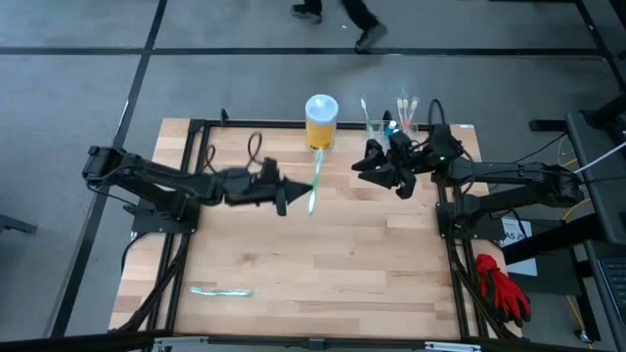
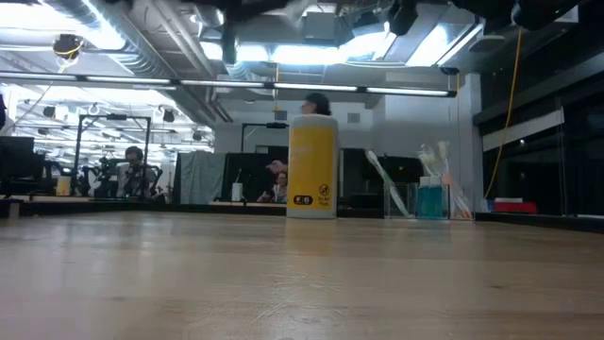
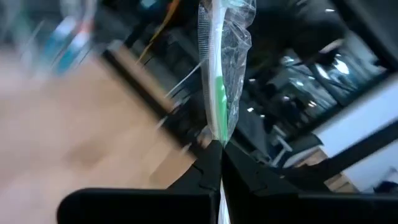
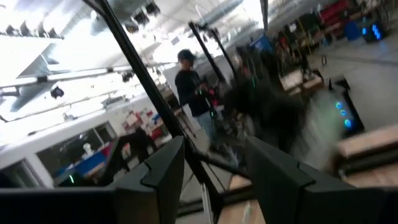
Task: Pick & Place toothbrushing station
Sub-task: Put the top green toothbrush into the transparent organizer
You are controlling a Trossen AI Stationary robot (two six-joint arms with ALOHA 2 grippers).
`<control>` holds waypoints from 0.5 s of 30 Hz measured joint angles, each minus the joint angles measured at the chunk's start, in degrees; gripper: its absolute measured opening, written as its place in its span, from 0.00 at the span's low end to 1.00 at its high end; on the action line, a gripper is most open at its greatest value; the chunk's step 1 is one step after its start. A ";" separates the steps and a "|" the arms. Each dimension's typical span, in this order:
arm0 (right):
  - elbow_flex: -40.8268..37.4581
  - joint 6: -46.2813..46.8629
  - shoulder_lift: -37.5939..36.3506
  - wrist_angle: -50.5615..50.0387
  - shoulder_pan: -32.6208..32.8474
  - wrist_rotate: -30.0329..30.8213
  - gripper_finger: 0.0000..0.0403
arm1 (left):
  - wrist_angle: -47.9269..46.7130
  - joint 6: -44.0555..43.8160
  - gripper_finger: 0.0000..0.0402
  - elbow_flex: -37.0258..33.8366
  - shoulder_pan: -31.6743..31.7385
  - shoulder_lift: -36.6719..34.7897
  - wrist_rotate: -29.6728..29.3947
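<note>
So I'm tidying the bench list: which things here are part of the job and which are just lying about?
Job:
- clear holder, at the far edge
- wrapped toothbrush, in the left gripper
- another wrapped toothbrush, at the near edge
- right gripper, open beside the holder

Lying about:
- yellow canister
- red glove, off the table

My high camera looks straight down on the whole surface point(image 1: 323, 254). The low one sits at surface level, facing the yellow canister point(image 2: 312, 168), which both share. Each wrist camera peers closely past its own tool.
</note>
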 joint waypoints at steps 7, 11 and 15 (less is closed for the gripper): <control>0.25 -1.97 2.60 -0.75 0.00 -0.87 0.43 | -7.62 11.35 0.01 13.53 4.73 3.71 8.04; 1.66 -3.89 3.03 -0.89 0.00 0.37 0.43 | -8.57 12.04 0.01 17.57 5.38 7.43 11.27; 2.98 -6.06 3.03 -3.63 -0.03 2.28 0.43 | -8.54 12.00 0.01 19.96 5.13 10.55 12.73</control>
